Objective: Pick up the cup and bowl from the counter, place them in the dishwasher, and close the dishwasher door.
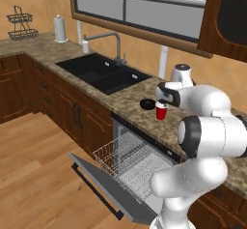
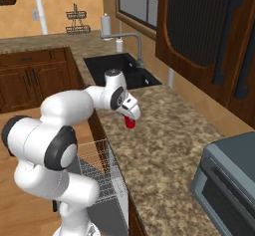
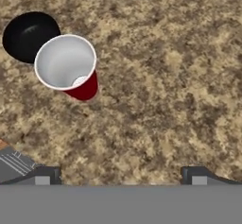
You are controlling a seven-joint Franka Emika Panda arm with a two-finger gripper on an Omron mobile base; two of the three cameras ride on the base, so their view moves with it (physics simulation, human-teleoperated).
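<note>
Granite counter (image 3: 179, 67) under the hand. Fingers (image 3: 192, 174) spread wide, empty. Cup (image 3: 67, 64) upright at their 11 o'clock, rim overlapping bowl (image 3: 23, 34) beyond it. Hand needs shifting toward 10.

Access, counter (image 3: 156, 90): bare granite lies from 12 through 6 o'clock of the cup (image 3: 66, 62) in the hand view, open to a descending gripper (image 3: 121, 176) (jaws spread wide, nothing between them). Obstruction: bowl (image 3: 26, 34) just beside the cup at 10 o'clock, overlapped by its rim. Below the counter edge: dishwasher door (image 1: 103, 187) lowered, rack (image 1: 120, 158) drawn out. Faucet (image 1: 113, 44) well apart.
</note>
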